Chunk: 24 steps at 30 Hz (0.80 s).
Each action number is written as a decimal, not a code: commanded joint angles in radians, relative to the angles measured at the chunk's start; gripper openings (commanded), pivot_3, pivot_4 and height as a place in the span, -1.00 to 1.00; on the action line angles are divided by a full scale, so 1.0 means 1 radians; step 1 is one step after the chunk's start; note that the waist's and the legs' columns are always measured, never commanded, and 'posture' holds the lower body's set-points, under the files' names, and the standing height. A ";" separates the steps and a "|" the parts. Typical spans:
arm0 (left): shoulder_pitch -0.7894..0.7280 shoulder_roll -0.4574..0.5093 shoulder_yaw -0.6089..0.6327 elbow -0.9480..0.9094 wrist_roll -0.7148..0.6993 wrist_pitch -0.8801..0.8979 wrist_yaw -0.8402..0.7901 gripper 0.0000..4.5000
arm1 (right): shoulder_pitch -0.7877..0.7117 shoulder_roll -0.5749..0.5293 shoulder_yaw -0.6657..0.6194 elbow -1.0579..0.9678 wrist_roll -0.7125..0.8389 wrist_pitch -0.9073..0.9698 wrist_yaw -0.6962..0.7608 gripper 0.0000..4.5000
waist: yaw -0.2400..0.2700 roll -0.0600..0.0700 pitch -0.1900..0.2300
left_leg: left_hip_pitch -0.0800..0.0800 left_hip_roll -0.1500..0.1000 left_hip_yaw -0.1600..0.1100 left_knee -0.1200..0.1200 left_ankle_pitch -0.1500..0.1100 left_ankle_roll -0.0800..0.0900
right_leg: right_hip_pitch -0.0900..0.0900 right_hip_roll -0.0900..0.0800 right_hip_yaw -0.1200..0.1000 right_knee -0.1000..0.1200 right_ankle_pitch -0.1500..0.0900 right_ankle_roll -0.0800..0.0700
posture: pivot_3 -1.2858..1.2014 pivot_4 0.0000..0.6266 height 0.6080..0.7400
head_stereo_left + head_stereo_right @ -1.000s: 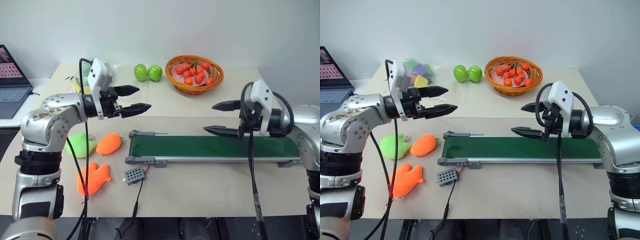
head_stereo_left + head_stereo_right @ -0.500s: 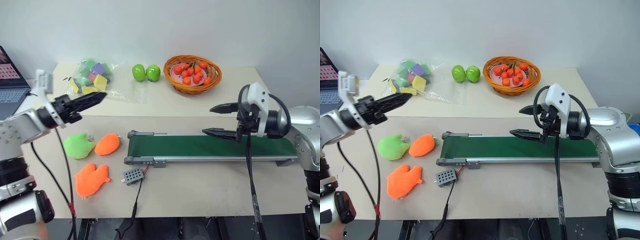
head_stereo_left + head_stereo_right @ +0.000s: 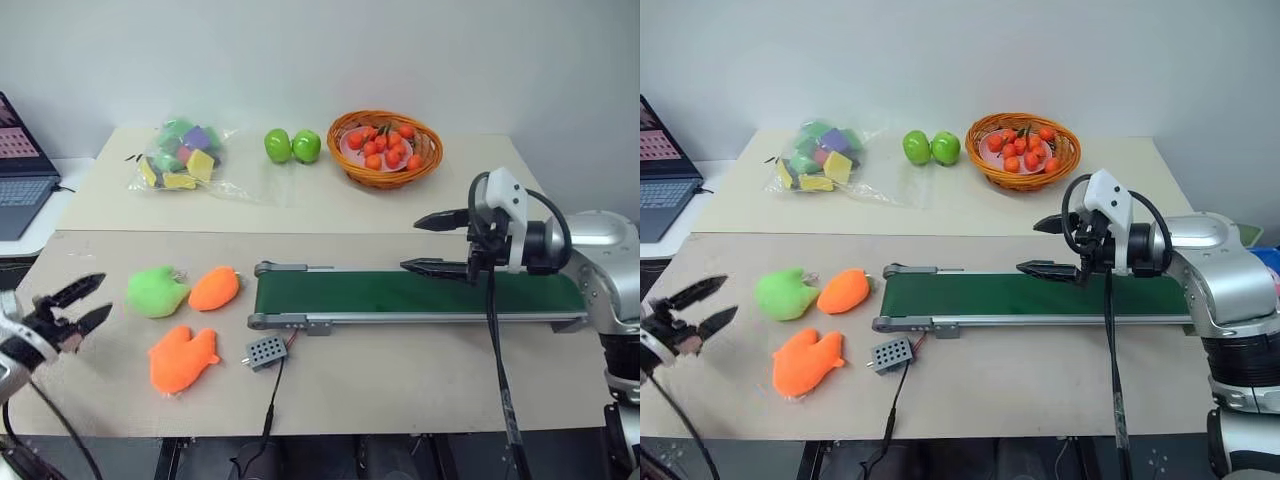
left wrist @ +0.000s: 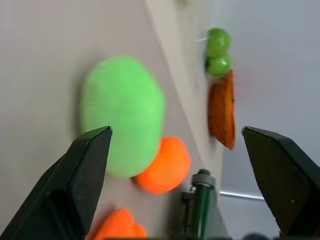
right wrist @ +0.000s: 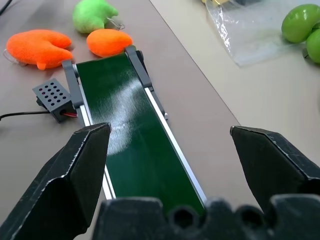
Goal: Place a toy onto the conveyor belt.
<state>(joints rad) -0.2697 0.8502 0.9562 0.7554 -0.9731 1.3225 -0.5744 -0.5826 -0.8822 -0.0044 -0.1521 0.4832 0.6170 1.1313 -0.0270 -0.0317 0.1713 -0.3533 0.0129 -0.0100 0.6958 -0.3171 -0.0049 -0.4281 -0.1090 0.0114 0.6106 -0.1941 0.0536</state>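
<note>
Beige tabletop is stretching across the frame under a pale wall, and the conveyor belt is lying along the centre right, its wire running to a small grey box just below its left end. Sitting left of the belt is the lime-green toy, touching an orange plush, with a second orange plush lying below them. At the lower left edge the left gripper is hovering with its fingers spread wide and holding nothing, pointing toward the toy but apart from it. At centre right the right gripper is hanging over the belt, fingers wide and empty. Two apples and a fruit basket are sitting along the top.
</note>
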 commanded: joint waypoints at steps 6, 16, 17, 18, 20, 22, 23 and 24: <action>-0.039 -0.056 -0.057 0.099 0.065 -0.117 -0.016 0.97 | -0.052 -0.011 -0.007 -0.006 -0.008 -0.015 0.015 1.00 | 0.009 0.000 0.000 | 0.001 0.000 0.001 0.000 0.001 -0.001 | 0.000 0.000 0.000 0.000 0.000 0.000 | 0.03 -0.52 0.97; -0.140 -0.080 -0.143 0.195 0.119 -0.193 -0.068 0.97 | -0.037 -0.037 -0.025 -0.032 -0.004 0.000 0.020 1.00 | 0.014 0.000 -0.001 | 0.001 0.000 0.001 0.000 0.001 -0.001 | 0.001 0.000 0.000 0.001 0.000 0.000 | 0.03 -0.52 0.97; -0.149 -0.080 -0.148 0.204 0.124 -0.198 -0.071 0.97 | -0.037 -0.038 -0.026 -0.033 -0.004 0.000 0.020 1.00 | 0.013 0.000 -0.001 | 0.001 0.000 0.001 0.000 0.001 -0.001 | 0.001 0.000 0.000 0.001 0.000 0.000 | 0.03 -0.52 0.97; -0.161 -0.084 -0.158 0.210 0.129 -0.202 -0.079 0.97 | -0.036 -0.041 -0.027 -0.036 -0.003 0.001 0.019 1.00 | 0.013 0.000 -0.001 | 0.001 0.000 0.001 0.000 0.001 -0.001 | 0.001 0.000 0.000 0.001 0.000 0.000 | 0.03 -0.52 0.97; -0.180 -0.095 -0.186 0.215 0.144 -0.216 -0.097 0.97 | -0.034 -0.047 -0.031 -0.043 0.000 0.006 0.016 1.00 | 0.014 0.000 -0.001 | 0.001 0.000 0.001 0.001 0.001 -0.001 | 0.001 0.000 0.000 0.001 0.000 0.000 | 0.03 -0.52 0.97; -0.184 -0.105 -0.220 0.202 0.158 -0.214 -0.126 0.97 | -0.031 -0.054 -0.035 -0.051 0.002 0.009 0.014 1.00 | 0.014 0.000 -0.001 | 0.001 0.000 0.001 0.001 0.001 -0.001 | 0.001 0.000 0.000 0.001 0.000 0.000 | 0.03 -0.52 0.97; -0.187 -0.108 -0.226 0.204 0.162 -0.216 -0.131 0.97 | -0.028 -0.057 -0.038 -0.055 0.003 0.011 0.013 1.00 | 0.013 0.000 -0.001 | 0.001 0.000 0.001 0.001 0.001 -0.001 | 0.001 0.000 0.000 0.001 0.000 0.000 | 0.03 -0.52 0.97; -0.188 -0.108 -0.229 0.206 0.165 -0.217 -0.135 0.97 | -0.025 -0.061 -0.040 -0.059 0.005 0.012 0.012 1.00 | 0.013 0.000 -0.001 | 0.001 0.000 0.001 0.001 0.001 -0.001 | 0.001 0.000 0.000 0.001 0.000 0.000 | 0.03 -0.52 0.97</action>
<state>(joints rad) -0.4602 0.7495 0.7438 0.9597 -0.8228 1.1083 -0.6975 -0.6051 -0.9220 -0.0061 -0.1783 0.4758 0.6223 1.1474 -0.0139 -0.0320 0.1705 -0.3526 0.0126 -0.0091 0.6969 -0.3165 -0.0057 -0.4266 -0.1093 0.0115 0.6119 -0.1940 0.0535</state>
